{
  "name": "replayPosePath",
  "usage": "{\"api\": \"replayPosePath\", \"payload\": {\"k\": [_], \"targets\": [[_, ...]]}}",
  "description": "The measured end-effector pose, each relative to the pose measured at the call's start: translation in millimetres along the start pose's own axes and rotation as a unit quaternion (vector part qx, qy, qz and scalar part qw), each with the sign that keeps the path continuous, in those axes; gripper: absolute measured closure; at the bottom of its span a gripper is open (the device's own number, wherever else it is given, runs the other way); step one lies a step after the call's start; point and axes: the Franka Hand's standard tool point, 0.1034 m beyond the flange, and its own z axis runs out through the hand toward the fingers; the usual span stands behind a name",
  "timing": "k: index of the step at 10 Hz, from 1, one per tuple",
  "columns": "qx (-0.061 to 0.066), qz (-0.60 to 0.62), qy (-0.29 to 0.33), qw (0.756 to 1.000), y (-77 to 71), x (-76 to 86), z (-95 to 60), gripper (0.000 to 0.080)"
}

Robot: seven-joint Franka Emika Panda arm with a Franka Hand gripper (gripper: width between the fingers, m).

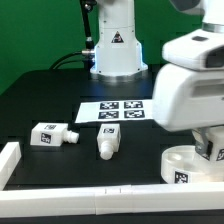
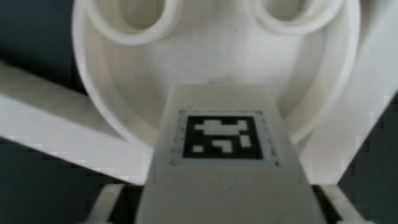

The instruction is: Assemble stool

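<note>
The round white seat disc (image 1: 178,166) lies at the front of the exterior view's right, with a tag on its rim. My gripper (image 1: 208,150) hangs right over it. In the wrist view the gripper (image 2: 222,206) is shut on a blocky stool leg (image 2: 222,165) with a square tag on its face. The fingers (image 2: 118,203) press on both its sides. The leg's far end reaches into the seat disc (image 2: 125,85), whose two round sockets show beyond it. Two more legs (image 1: 50,133) (image 1: 107,143) lie loose on the black table at the exterior view's left.
The marker board (image 1: 115,110) lies flat at the table's middle, in front of the robot base (image 1: 115,50). A long white rail (image 1: 90,202) runs along the front edge, and another (image 1: 9,162) along the exterior view's left edge.
</note>
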Motion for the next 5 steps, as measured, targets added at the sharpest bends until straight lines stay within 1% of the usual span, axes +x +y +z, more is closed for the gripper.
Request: {"api": "replayPosePath", "payload": {"k": [1, 2, 3, 4, 5], "targets": [[0.013, 0.105, -0.005, 0.994, 8.8, -2.4, 2.2, 0.0466], [0.022, 0.178, -0.014, 0.984, 15.9, -4.5, 3.2, 0.0466], [0.018, 0.187, -0.013, 0.982, 15.2, -3.8, 2.2, 0.0466], [0.017, 0.210, -0.014, 0.977, 16.4, -4.5, 3.1, 0.0466], [0.015, 0.247, -0.015, 0.969, 19.0, -5.4, 3.9, 0.0466]]}}
